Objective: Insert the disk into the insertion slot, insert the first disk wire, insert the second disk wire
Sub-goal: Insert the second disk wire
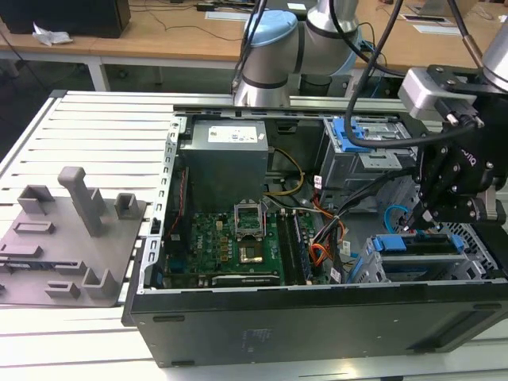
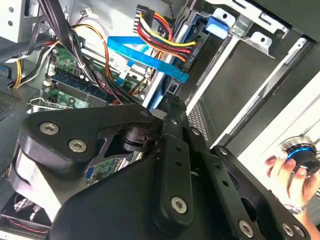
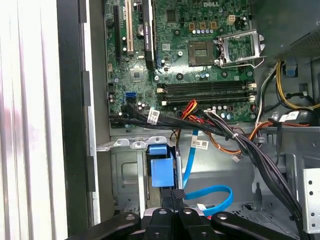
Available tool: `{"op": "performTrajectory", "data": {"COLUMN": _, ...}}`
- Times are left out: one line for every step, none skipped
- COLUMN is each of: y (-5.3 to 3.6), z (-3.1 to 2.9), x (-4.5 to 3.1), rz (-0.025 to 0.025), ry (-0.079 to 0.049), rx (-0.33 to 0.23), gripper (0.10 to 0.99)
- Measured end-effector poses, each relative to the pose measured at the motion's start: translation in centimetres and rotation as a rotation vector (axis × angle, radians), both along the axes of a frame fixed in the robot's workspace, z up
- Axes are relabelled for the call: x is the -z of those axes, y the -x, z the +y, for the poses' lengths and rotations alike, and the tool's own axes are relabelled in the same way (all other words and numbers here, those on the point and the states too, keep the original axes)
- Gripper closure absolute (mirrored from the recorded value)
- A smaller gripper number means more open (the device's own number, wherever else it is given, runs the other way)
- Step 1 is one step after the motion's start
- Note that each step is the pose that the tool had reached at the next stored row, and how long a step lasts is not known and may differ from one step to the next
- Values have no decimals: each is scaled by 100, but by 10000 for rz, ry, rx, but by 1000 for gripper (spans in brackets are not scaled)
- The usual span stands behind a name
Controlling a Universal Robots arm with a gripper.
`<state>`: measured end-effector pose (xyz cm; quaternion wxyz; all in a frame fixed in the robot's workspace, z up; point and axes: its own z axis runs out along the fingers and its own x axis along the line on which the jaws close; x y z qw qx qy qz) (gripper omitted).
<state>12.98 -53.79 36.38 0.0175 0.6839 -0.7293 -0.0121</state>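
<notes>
Matt black pincer (image 1: 425,221) (plastic-looking).

A green motherboard (image 1: 238,242) lies at centre of the exterior view inside the black computer case (image 1: 317,325). The gripper (image 1: 435,216) is black. The bright blue disk carrier (image 1: 417,244) sits lower right. Grey fixtures (image 1: 71,230) stand left on the white slatted table (image 1: 103,135).

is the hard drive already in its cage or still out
In. The hard drive, with its blue frame, sits inside the grey drive cage in the exterior view, and the gripper hovers just above it.
</notes>
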Motion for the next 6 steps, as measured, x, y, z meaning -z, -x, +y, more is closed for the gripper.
{"op": "performTrajectory", "data": {"y": 0, "z": 1, "x": 0, "rz": 0, "ry": 0, "rx": 0, "gripper": 980}}
{"op": "performTrajectory", "data": {"y": 0, "z": 1, "x": 0, "rz": 0, "ry": -1, "rx": 0, "gripper": 980}}
{"op": "performTrajectory", "data": {"y": 1, "z": 1, "x": 0, "rz": 0, "ry": 0, "rx": 0, "gripper": 980}}
{"op": "performTrajectory", "data": {"y": 1, "z": 1, "x": 0, "rz": 0, "ry": 0, "rx": 0, "gripper": 980}}
{"op": "performTrajectory", "data": {"y": 1, "z": 1, "x": 0, "rz": 0, "ry": 0, "rx": 0, "gripper": 980}}
{"op": "performTrajectory", "data": {"y": 1, "z": 1, "x": 0, "rz": 0, "ry": 0, "rx": 0, "gripper": 980}}
